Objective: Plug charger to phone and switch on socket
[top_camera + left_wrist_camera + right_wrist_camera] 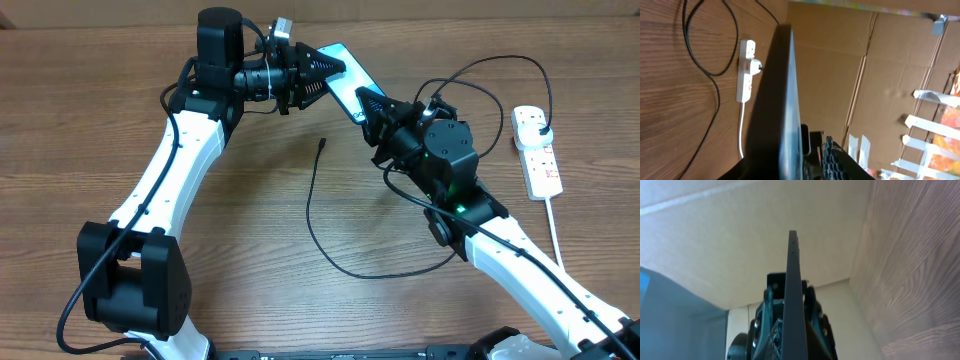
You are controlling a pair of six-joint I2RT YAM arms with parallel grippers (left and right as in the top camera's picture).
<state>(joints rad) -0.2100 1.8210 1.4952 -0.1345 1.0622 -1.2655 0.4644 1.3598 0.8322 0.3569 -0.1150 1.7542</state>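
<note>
The phone (342, 88) with its blue screen is held above the table at the far middle, between both grippers. My left gripper (330, 68) is part open around one end and my right gripper (366, 102) is shut on the other. In the left wrist view the phone (782, 90) shows edge-on between the fingers (795, 160). In the right wrist view it (794, 270) also shows edge-on in the jaws (790, 325). The charger's connector tip (321, 143) lies free on the table. Its white plug (541, 125) sits in the white socket (537, 150), which also shows in the left wrist view (746, 70).
The thin black cable (500, 62) loops across the table's middle (345, 268) and arcs over my right arm toward the socket. The socket's thick white cord (556, 230) runs toward the front right. Cardboard walls (850, 75) stand behind the table.
</note>
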